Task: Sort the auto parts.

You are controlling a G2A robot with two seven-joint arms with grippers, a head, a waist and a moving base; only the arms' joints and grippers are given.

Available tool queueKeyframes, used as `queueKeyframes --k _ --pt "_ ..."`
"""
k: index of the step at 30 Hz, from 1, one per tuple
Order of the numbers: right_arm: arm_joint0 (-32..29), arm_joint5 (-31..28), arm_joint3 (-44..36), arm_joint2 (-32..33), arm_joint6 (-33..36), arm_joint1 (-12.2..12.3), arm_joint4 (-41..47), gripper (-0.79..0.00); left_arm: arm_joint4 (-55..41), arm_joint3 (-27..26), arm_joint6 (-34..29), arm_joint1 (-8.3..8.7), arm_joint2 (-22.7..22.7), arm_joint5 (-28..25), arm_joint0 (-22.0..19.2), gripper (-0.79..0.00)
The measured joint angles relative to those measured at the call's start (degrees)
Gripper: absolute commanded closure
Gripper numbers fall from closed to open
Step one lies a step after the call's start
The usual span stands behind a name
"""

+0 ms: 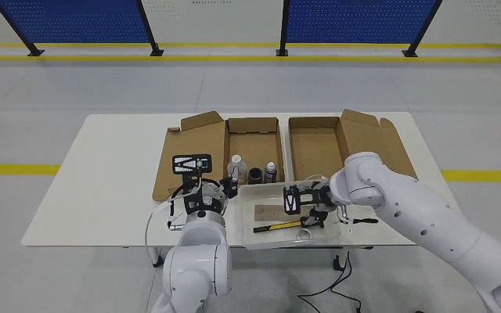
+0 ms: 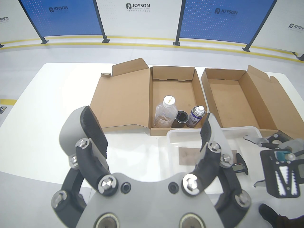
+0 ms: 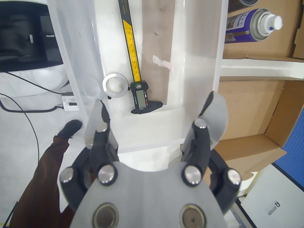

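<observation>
We are hovering with right jaws open, empty, over the tray [image 3: 78,72], where a caliper [image 3: 131,46] and ring [image 3: 115,85] are lying; left jaws, open too, beside it.

tray [image 3: 201,48]: caliper [image 3: 133,53], ring [image 3: 104,87], flat | box [image 2: 173,91]: bottle [image 2: 165,113], can [image 2: 181,118], spray can [image 2: 195,117], upright

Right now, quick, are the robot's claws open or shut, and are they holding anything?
Left claw: open, holding nothing.
Right claw: open, holding nothing, above the tray.
</observation>
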Motion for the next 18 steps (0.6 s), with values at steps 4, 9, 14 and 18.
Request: queueKeyframes --k 4,9,14,18 --pt "3.3 0.5 2.1 -5.4 0.5 -0.8 3.4 -0.542 0.0 0.0 0.0 0.00 0.0 0.0 0.0 -0.785" --pt "6.3 0.6 4.5 -10.1 0.6 -1.9 5.8 -0.520 0.0 0.0 0.0 0.00 0.0 0.0 0.0 -0.785" --pt "7.4 1.1 7.8 -12.1 1.1 -3.4 7.2 -0.462 0.0 0.0 0.0 0.00 0.0 0.0 0.0 -0.785" --pt "6.4 1.0 10.4 -12.1 1.0 -4.7 6.0 -0.422 0.0 0.0 0.0 0.00 0.0 0.0 0.0 -0.785"
